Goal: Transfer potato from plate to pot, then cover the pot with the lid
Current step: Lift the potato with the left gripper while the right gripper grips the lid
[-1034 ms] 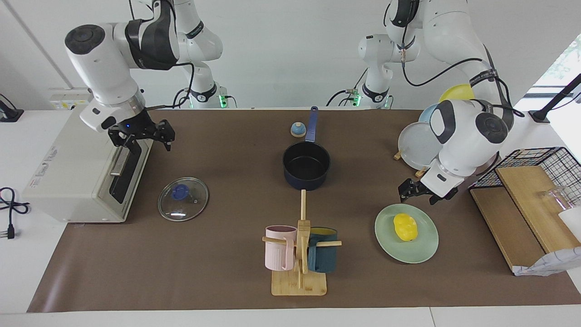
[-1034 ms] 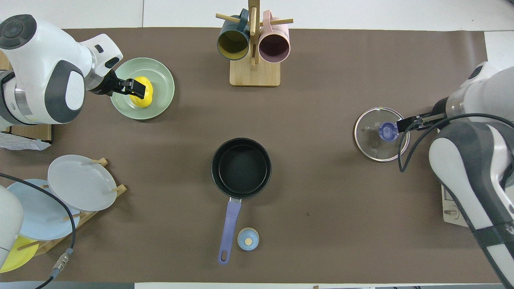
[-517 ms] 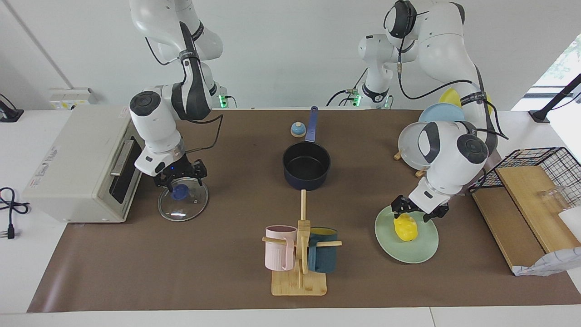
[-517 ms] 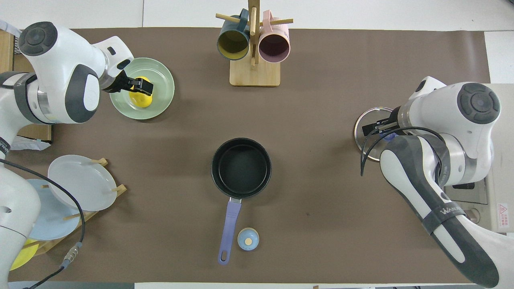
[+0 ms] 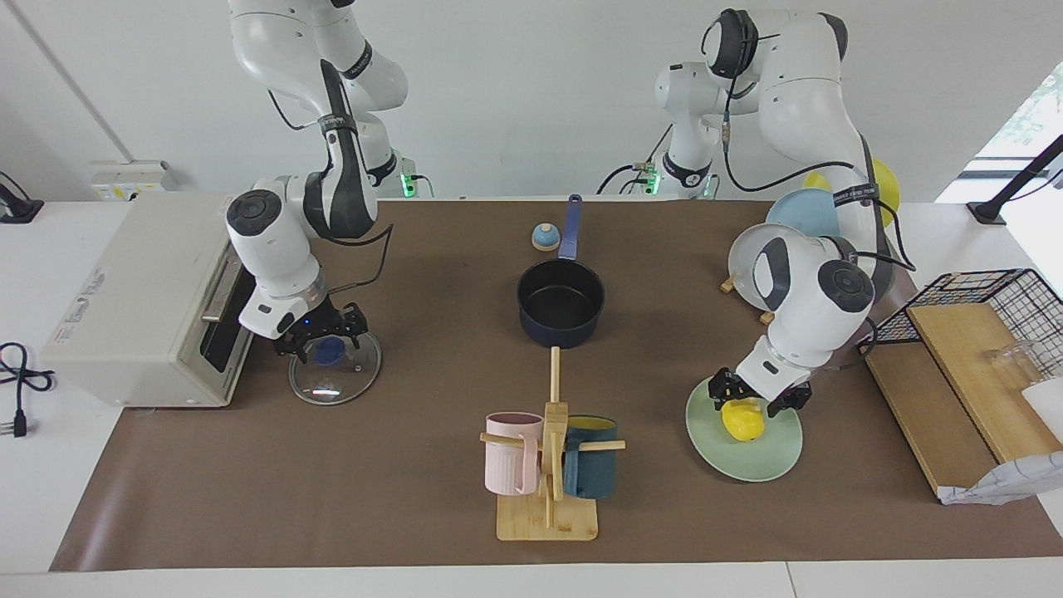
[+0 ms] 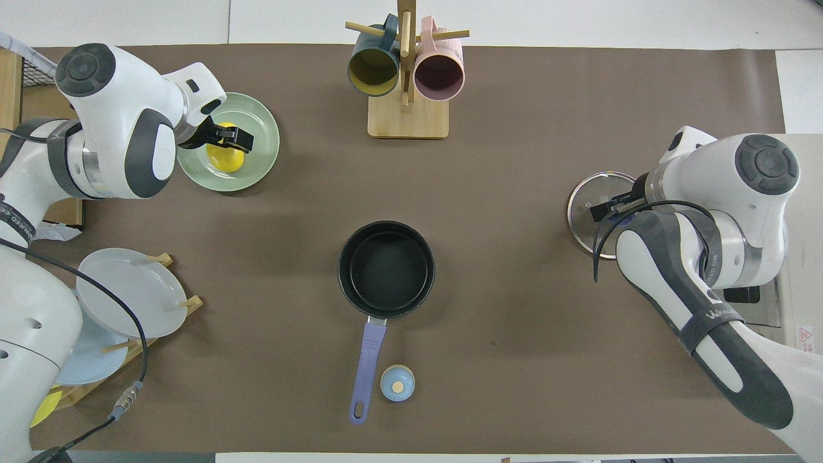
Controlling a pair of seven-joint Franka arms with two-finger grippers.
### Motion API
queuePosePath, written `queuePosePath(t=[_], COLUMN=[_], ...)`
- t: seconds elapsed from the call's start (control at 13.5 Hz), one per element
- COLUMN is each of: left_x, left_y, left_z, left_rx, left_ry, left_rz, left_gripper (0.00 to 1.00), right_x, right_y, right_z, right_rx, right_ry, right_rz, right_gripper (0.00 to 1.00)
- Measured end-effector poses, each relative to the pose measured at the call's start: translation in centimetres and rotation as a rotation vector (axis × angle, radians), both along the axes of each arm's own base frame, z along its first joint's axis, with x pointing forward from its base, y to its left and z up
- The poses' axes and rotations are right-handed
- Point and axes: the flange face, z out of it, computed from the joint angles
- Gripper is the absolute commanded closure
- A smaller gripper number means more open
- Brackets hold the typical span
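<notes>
The left gripper [image 5: 760,397] sits low over the potato [image 5: 742,419], fingers spread to either side of it, not yet closed. The potato looks light, rigid and glossy, so likely slippery; grip across its narrow middle. It lies on the plate [image 5: 739,453]. The right gripper [image 5: 320,336] straddles the lid's [image 5: 335,374] knob, fingers open; the glass is fragile, so take the knob. Between the grippers, the pot [image 5: 560,310] stands empty.

Four plates [image 6: 254,173], two mugs [image 6: 373,69]
</notes>
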Motion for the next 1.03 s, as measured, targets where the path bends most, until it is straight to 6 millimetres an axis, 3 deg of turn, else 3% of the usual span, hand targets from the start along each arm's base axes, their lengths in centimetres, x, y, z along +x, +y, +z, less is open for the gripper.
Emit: queuePosePath(t=[0.52,0.59,0.66,0.74,0.89,1.03], left_x=[0.4,0.4,0.5,0.4,0.5,0.5], left_y=[0.1,0.1,0.1,0.2,0.3,0.5], left_z=[-0.7,-0.8,-1.1,-1.2,-1.3,-1.1], left_rx=[0.001,0.001,0.001,0.001,0.003,0.003], left_ry=[-0.025,-0.027,-0.029,-0.028,-0.028,-0.031], left_rz=[0.002,0.002,0.002,0.003,0.005,0.007], left_gripper=[0.00,0.07,0.21,0.43,1.00,1.00], right_x=[-0.1,-0.3,-0.5,-0.5,-0.5,-0.6], right_y=[0.1,0.1,-0.1,-0.3,-0.6,-0.6], right_z=[-0.7,-1.1,-1.4,-1.6,-1.6,-1.7], right_rx=[-0.004,-0.005,-0.006,-0.006,-0.006,0.000], right_ry=[-0.033,-0.035,-0.032,-0.029,-0.028,-0.023], right_rz=[0.083,0.090,0.092,0.090,0.085,0.079], right_gripper=[0.00,0.00,0.01,0.04,0.05,0.06])
